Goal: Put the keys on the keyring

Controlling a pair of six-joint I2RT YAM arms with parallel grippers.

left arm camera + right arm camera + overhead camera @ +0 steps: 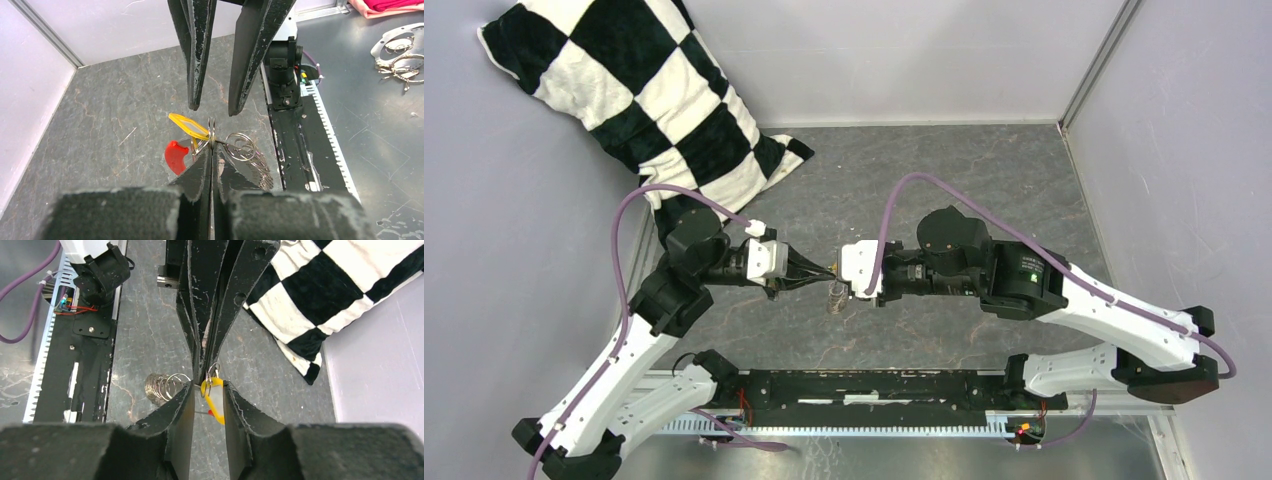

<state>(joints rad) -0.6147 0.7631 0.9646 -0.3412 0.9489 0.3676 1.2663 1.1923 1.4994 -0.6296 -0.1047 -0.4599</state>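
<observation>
Your left end effector (pixel 212 150), fingers pressed together, pinches the thin silvery keyring (pixel 211 128) above the grey bench (pixel 125 100), while the yellow-headed key (pixel 186 125) hangs at that ring between the spread fingers of your right end effector (pixel 207 386).

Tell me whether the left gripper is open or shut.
Shut: the left gripper has its fingers pressed together, pinching a thin ring.

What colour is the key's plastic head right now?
The key's head is yellow-orange; the right wrist view shows it best.
</observation>
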